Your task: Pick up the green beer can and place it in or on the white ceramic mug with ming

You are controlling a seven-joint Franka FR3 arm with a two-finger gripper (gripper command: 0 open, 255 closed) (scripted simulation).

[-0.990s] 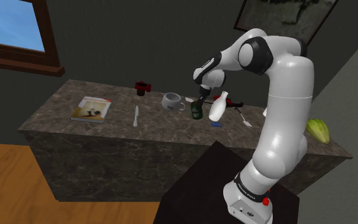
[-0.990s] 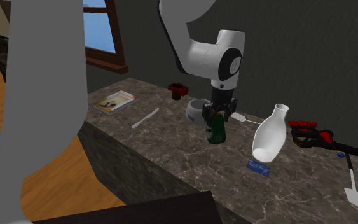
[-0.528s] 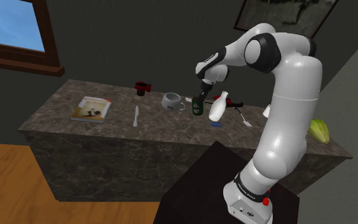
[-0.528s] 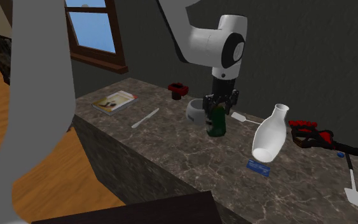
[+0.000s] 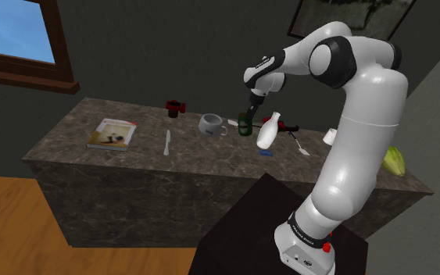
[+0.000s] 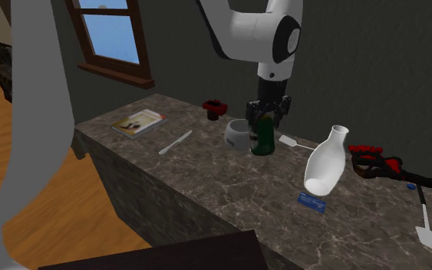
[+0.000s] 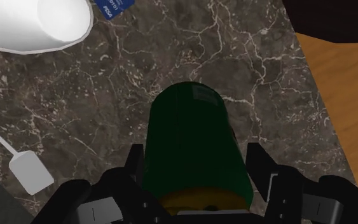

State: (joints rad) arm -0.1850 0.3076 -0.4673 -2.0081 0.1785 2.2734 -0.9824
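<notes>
Since 1 s ago, can (image 5: 245, 125) has been lifted a bit & brought nearer to mug (image 5: 210, 123). It is now held upright just beside mug, not yet over it. Claw (image 6: 268, 115) is closed on can's top part, one finger on each side. Can is judged light, hard but thin, smooth & prob. slippery. Hold is best kept on round sides, w/o hard squeezing.

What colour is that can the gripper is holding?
The can is dark green, clearest in the wrist view.
</notes>
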